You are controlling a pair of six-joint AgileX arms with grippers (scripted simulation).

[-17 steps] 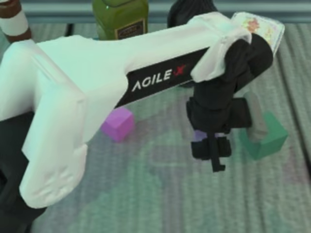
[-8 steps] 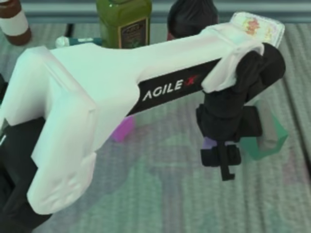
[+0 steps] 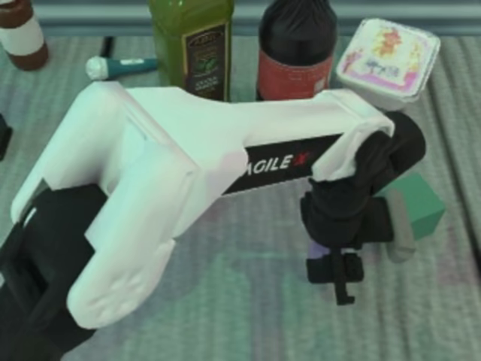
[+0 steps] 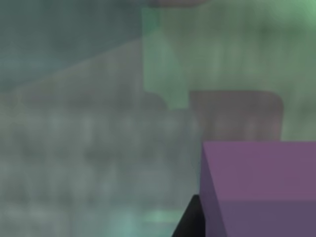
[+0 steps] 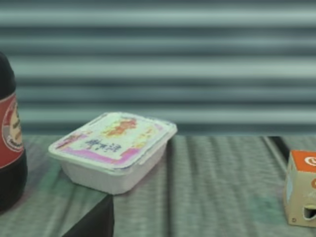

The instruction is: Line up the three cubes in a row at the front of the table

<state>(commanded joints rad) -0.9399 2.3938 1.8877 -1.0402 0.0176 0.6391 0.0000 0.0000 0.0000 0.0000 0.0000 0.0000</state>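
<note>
Seemingly early on, the left gripper [image 3: 337,280] pinches the lavender cube [image 4: 261,190] above the table [image 3: 248,308], with no row of cubes formed yet.

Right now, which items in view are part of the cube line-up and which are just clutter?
Job items:
- lavender cube, at the left gripper
- green cube
- magenta cube: not visible, probably behind the arm

Clutter:
- olive oil bottle
- dark bottle with red label
- lidded food tub
- brown bottle
- teal-handled tool
- orange carton
</note>
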